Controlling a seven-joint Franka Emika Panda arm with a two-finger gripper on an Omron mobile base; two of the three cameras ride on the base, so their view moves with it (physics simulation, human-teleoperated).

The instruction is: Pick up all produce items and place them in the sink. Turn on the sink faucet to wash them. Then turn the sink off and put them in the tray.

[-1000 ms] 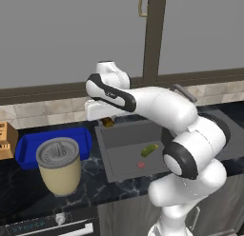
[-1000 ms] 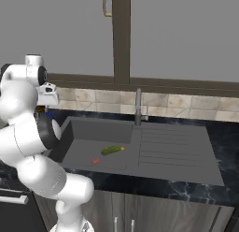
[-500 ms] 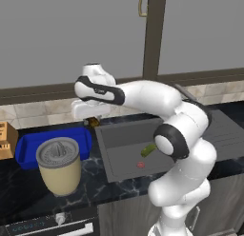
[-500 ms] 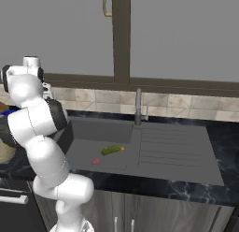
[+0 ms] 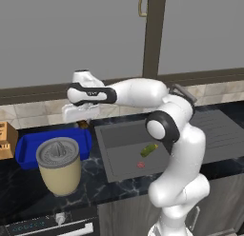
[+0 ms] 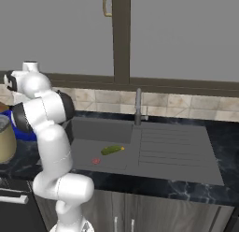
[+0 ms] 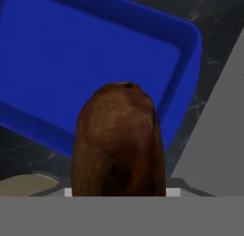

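The gripper (image 5: 84,122) has the brown oblong veggie (image 7: 118,142) clamped between its jaws, hanging right over the blue tray (image 7: 86,63). The green cucumber thing (image 5: 148,150) sits off to the side, down in the sink (image 5: 119,135).

Glossy white rounded arm (image 5: 176,149) segments with dark joint bands.
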